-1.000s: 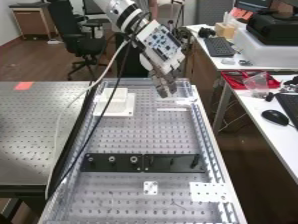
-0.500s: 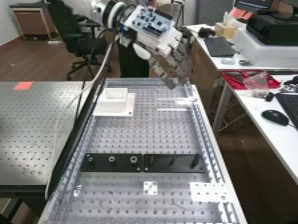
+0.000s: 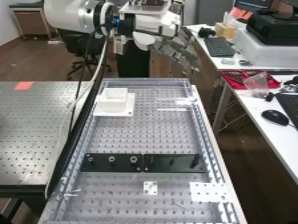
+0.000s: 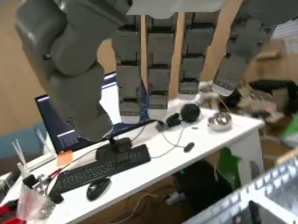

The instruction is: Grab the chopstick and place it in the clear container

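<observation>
Looking down the bench, I'm seeing the hand (image 3: 174,49) hanging at one o'clock, apart from the far rail (image 3: 143,80), fingers loosely extended, grasping nothing. The arm (image 3: 76,15) is spanning from eleven. The likely chopstick (image 3: 171,109) is lying at one, near the three-o'clock rail (image 3: 201,125).

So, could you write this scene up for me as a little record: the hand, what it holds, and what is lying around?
Hand: raised near the bench's far end
Fingers: extended
Held: nothing
Bench: perforated metal
White block-like piece: on a white plate, toward the far end
Black plates: end to end across the bench
Thin white strip: near the right rail; chopstick or not, cannot tell
Desk: white, with keyboard and mouse
</observation>
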`<action>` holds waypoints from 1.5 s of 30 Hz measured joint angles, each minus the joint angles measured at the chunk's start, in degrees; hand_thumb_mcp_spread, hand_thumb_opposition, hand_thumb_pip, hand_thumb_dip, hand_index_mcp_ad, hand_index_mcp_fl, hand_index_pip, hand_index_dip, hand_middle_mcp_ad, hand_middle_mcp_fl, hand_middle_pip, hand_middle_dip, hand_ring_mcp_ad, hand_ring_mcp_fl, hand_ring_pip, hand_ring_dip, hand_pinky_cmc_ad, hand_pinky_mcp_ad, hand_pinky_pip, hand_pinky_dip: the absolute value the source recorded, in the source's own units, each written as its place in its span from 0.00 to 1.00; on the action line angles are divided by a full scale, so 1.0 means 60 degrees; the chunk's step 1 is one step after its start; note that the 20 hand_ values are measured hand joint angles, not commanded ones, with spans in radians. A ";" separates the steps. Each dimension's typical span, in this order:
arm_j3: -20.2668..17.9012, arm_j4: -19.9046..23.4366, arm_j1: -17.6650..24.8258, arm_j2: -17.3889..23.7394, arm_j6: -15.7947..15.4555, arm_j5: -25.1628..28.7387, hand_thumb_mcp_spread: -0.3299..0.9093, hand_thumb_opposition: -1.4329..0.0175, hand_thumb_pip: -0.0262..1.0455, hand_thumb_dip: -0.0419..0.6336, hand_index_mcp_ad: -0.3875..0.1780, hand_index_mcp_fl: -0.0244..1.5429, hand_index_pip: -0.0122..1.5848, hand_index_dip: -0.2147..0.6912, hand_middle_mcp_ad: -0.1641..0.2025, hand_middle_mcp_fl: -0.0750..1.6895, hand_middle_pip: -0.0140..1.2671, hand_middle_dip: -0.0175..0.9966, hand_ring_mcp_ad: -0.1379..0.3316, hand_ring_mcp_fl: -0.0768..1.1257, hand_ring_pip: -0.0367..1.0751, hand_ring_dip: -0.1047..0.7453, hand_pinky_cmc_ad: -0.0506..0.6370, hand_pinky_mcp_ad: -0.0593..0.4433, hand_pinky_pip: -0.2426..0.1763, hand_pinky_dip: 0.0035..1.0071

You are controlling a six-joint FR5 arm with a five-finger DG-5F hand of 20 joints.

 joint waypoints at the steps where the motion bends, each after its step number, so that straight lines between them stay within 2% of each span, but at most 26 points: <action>1: -0.0061 0.0138 -0.0085 0.0044 -0.0407 -0.0213 0.57 0.43 0.68 0.49 0.57 0.45 0.26 0.30 0.54 0.38 0.12 0.58 0.47 0.33 0.18 0.63 0.72 0.74 0.40 0.73; 2: -0.0128 0.0289 -0.0206 0.0092 -0.0875 -0.0528 0.57 0.43 0.68 0.49 0.57 0.46 0.25 0.29 0.54 0.38 0.11 0.58 0.47 0.33 0.18 0.63 0.72 0.74 0.40 0.73; 3: -0.0155 0.0355 -0.0268 0.0111 -0.1076 -0.0700 0.57 0.43 0.68 0.47 0.56 0.45 0.23 0.29 0.55 0.39 0.11 0.57 0.47 0.33 0.18 0.63 0.72 0.74 0.40 0.73; 5: -0.0273 0.0631 -0.0542 0.0184 -0.1863 -0.1476 0.55 0.43 0.68 0.46 0.55 0.46 0.19 0.29 0.55 0.39 0.10 0.58 0.47 0.34 0.19 0.63 0.72 0.73 0.40 0.73; 10: -0.0557 0.1116 -0.0964 0.0340 -0.3145 -0.2900 0.52 0.43 0.68 0.44 0.51 0.46 0.09 0.29 0.52 0.38 0.08 0.56 0.46 0.33 0.14 0.63 0.72 0.74 0.43 0.71; 12: -0.0637 0.1235 -0.1112 0.0390 -0.3328 -0.3304 0.51 0.43 0.68 0.43 0.51 0.47 0.08 0.29 0.51 0.38 0.08 0.56 0.45 0.34 0.14 0.63 0.71 0.74 0.43 0.68; 13: -0.0700 0.1314 -0.1256 0.0443 -0.3381 -0.3615 0.51 0.43 0.68 0.41 0.51 0.46 0.07 0.29 0.51 0.38 0.09 0.56 0.45 0.34 0.14 0.63 0.72 0.74 0.48 0.67; 17: -0.0931 0.1460 -0.1667 0.0722 -0.3274 -0.4249 0.48 0.43 0.66 0.41 0.51 0.43 0.04 0.29 0.53 0.39 0.08 0.54 0.45 0.34 0.12 0.62 0.71 0.77 0.56 0.58; 20: -0.1202 0.1467 -0.1956 0.1015 -0.3208 -0.4746 0.43 0.45 0.58 0.34 0.51 0.28 0.03 0.29 0.51 0.30 0.07 0.51 0.46 0.30 0.12 0.57 0.72 0.84 0.66 0.51; 21: -0.1211 0.1462 -0.1964 0.1024 -0.3207 -0.4760 0.41 0.44 0.56 0.32 0.51 0.23 0.02 0.29 0.51 0.27 0.07 0.50 0.46 0.27 0.12 0.55 0.71 0.83 0.70 0.48; 22: -0.1263 0.1406 -0.2017 0.1077 -0.3198 -0.4830 0.39 0.44 0.55 0.29 0.51 0.18 0.02 0.31 0.51 0.24 0.07 0.48 0.45 0.23 0.12 0.52 0.72 0.87 0.70 0.45; 28: -0.1650 0.1631 -0.2246 0.1280 -0.2863 -0.4768 0.37 0.46 0.52 0.22 0.52 0.07 0.02 0.36 0.52 0.14 0.07 0.36 0.52 0.13 0.11 0.37 0.72 0.89 0.72 0.35; 32: -0.1960 0.2030 -0.2314 0.1441 -0.2474 -0.4427 0.37 0.47 0.54 0.20 0.55 0.06 0.02 0.39 0.53 0.13 0.08 0.34 0.52 0.12 0.13 0.33 0.72 0.89 0.72 0.34; 38: -0.2366 0.2720 -0.2222 0.1637 -0.2315 -0.3804 0.37 0.48 0.55 0.20 0.55 0.03 0.03 0.41 0.52 0.11 0.09 0.30 0.52 0.11 0.13 0.30 0.72 0.89 0.70 0.34; 41: -0.2434 0.2853 -0.2097 0.1620 -0.2210 -0.3211 0.37 0.48 0.60 0.20 0.55 0.03 0.03 0.41 0.53 0.11 0.09 0.30 0.54 0.09 0.14 0.30 0.72 0.89 0.70 0.34; 43: -0.2396 0.2823 -0.2018 0.1549 -0.2135 -0.2949 0.37 0.48 0.60 0.20 0.57 0.03 0.03 0.41 0.54 0.12 0.09 0.30 0.54 0.09 0.14 0.30 0.72 0.89 0.70 0.34; 45: -0.2329 0.2756 -0.1962 0.1489 -0.2050 -0.2806 0.37 0.48 0.60 0.20 0.55 0.03 0.04 0.41 0.52 0.12 0.09 0.30 0.54 0.09 0.14 0.30 0.72 0.89 0.70 0.34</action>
